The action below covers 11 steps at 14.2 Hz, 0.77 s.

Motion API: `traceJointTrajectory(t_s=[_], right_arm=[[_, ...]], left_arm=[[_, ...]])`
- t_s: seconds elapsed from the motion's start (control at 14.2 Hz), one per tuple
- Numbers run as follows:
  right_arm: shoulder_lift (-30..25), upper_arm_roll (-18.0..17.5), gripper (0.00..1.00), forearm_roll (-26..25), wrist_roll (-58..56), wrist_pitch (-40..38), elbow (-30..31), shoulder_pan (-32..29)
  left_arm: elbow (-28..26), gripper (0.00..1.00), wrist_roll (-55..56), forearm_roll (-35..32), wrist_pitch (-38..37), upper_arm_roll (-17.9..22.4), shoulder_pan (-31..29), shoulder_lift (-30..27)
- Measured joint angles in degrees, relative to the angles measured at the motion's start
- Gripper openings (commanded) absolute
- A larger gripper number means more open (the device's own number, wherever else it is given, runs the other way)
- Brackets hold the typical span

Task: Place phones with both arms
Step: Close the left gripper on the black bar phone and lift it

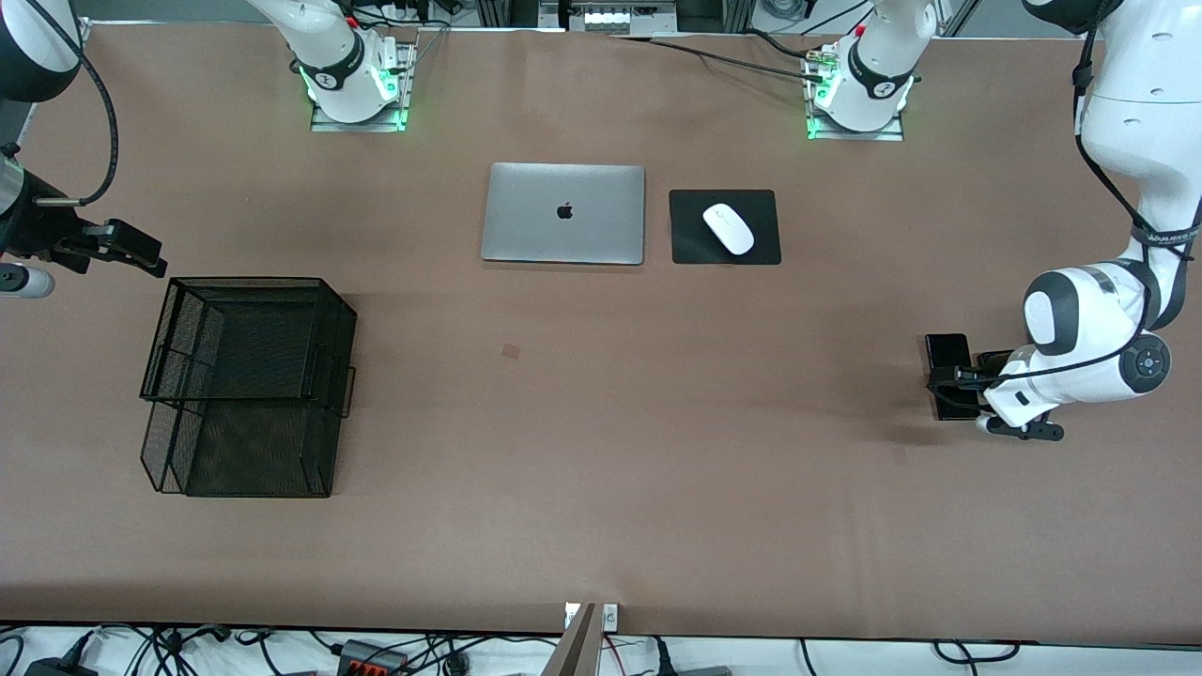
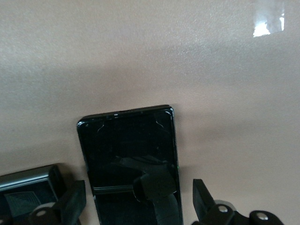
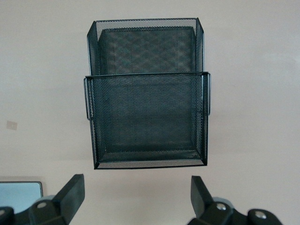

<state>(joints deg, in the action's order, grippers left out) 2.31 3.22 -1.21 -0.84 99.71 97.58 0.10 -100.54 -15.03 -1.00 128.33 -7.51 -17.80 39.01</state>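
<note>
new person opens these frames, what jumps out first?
Probably the black wire-mesh two-tier tray at the right arm's end of the table, with the open right claw hanging over the bare table beside it. Next, the left claw, open, low over a long slim black slab phone at the left arm's end. Between them, near the bases, lie a closed silver laptop and a white mouse on a black pad.

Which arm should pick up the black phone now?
Left. The left gripper hangs open directly over the long black phone; the right gripper waits open by the mesh basket.
</note>
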Motion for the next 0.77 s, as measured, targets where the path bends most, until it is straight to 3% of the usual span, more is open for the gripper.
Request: traceJointTrajectory(t_s=[0.63,0.7,0.77], right_arm=[[-0.04,0.00,1.00,-0.01,-0.11,-0.16,-0.75,0.00],[-0.05,0.00,1.00,-0.01,-0.13,-0.17,-0.99,0.00],[-0.08,0.00,1.00,-0.01,-0.20,-0.18,-1.12,0.00]], left_arm=[[0.00,1.00,0.00,0.00,1.17,0.01,0.00,0.65],[0.00,0.94,0.00,0.00,1.26,0.01,0.00,0.73],[0.00,0.81,0.00,0.00,1.32,0.01,0.00,0.77]])
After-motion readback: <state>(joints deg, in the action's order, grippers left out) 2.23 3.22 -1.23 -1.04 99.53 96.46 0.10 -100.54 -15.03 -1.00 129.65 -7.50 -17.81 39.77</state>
